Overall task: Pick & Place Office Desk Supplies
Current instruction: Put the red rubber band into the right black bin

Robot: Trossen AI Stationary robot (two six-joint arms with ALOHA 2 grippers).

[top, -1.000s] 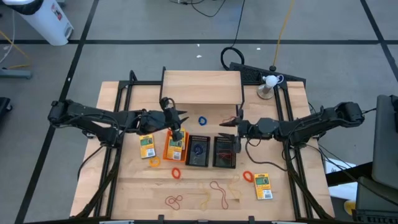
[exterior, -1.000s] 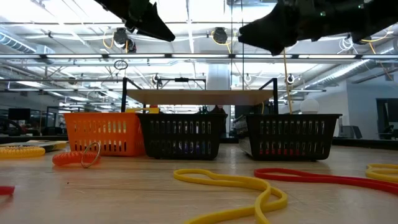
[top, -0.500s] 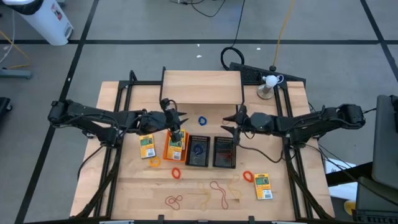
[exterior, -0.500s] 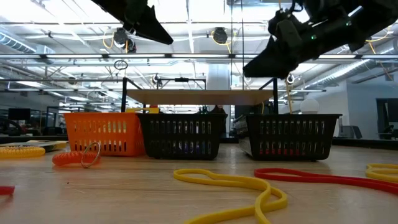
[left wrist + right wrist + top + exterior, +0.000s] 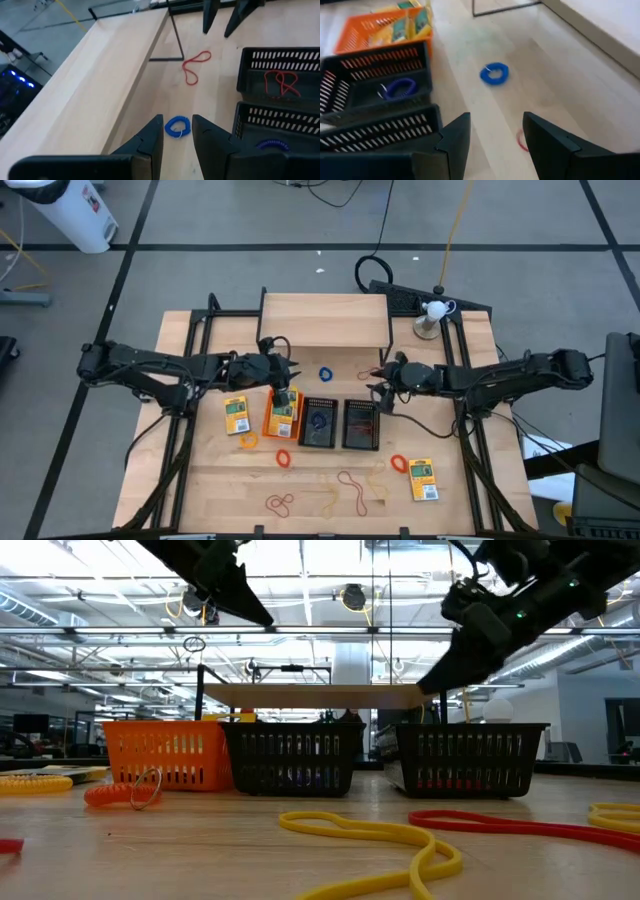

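Right arm has drawn back outward and dipped since a second ago, left one basically hasn't budged.

High view: right pincer sits between the wooden shelf and the right-hand black bin, nose aimed at the red band lying on the surface just beside it. Blue coil is on bare wood between the two pincers, in front of the shelf. Left pincer hangs by the orange bin, which has a yellow-green pack in it; another pack lies beside that bin and a third sits well off to the right-front. Loose bands are scattered along the front edge.

Low view: both arms are up above the bins, right one tilted down toward the surface.

Left wrist view: its fingers are apart with nothing between them, and the blue coil shows right through the gap, so it's lined up dead ahead. Red band is farther on, near the right arm's fingertips.

Right wrist view: fingers apart, empty. Blue coil is ahead, a sliver of red band shows by one finger.

My guess: red band is the right arm's pick, blue coil the left's. Red band's long axis runs roughly along the shelf's front edge.
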